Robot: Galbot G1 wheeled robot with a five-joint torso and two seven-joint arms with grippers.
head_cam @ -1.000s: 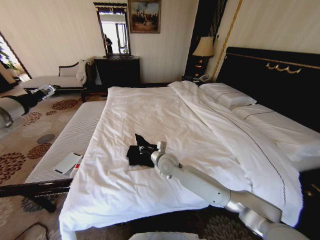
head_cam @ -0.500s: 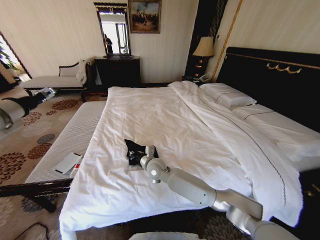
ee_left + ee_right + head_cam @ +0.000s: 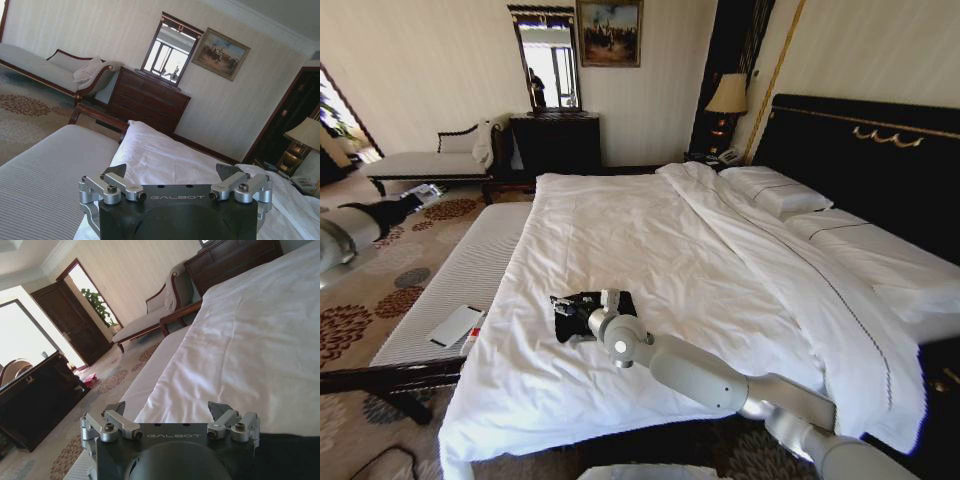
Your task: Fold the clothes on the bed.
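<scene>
Resting on black T-shirt [image 3: 582, 312], right gripper [image 3: 563, 307]; grip seemingly spread, hold unclear.

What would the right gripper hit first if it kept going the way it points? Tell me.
Probably only the white duvet of the bed: the right gripper, over the black T-shirt, points along the bed toward its left edge. Depth is uncertain.

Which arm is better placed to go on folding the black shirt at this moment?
The right. The right gripper is at the black T-shirt on the bed, near the bed's foot. The left gripper is held out over the carpet, well off the bed's side, far from the shirt.
</scene>
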